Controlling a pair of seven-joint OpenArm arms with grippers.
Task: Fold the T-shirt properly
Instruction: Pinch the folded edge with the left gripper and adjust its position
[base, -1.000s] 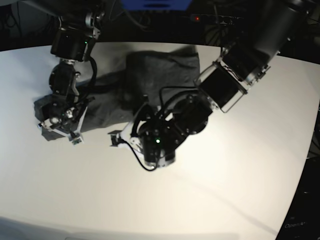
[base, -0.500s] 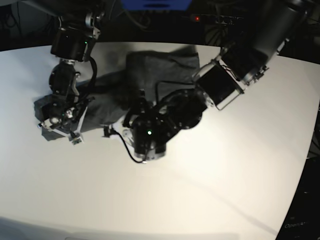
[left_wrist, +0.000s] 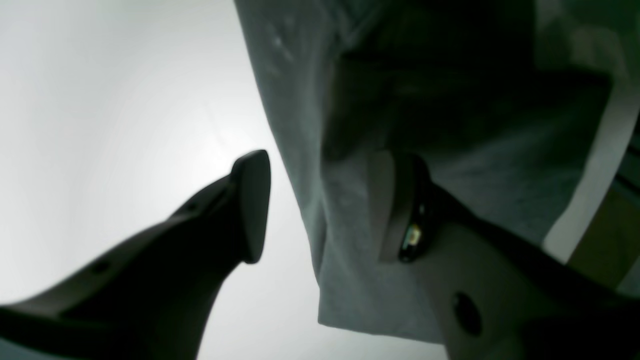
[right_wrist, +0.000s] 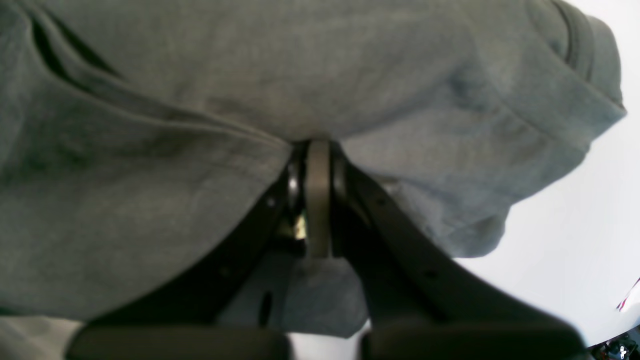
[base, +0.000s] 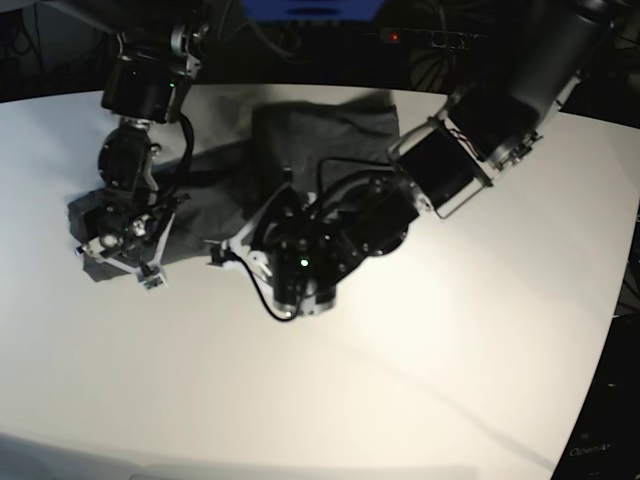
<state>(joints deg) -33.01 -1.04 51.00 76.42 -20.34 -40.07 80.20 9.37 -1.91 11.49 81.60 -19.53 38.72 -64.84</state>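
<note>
2 grippers work the cloth: right gripper (right_wrist: 318, 200) has its jaws pressed together, pinching a fold of the T-shirt (base: 320, 140). Left gripper (left_wrist: 320, 210) has jaws spread, 1 finger (left_wrist: 400, 215) above the shirt, the other over bare white surface (base: 450, 350). Dark grey T-shirt lies rumpled on the surface's far side, btwn both arms.

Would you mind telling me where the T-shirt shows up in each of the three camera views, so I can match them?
Base view: the T-shirt lies upper centre-left on the white table, partly under both arms.
Left wrist view: the T-shirt fills the centre and upper right, its edge between the open fingers of the left gripper.
Right wrist view: it fills most of the frame, pinched by the right gripper.
Shared landmark: the white table.
</note>
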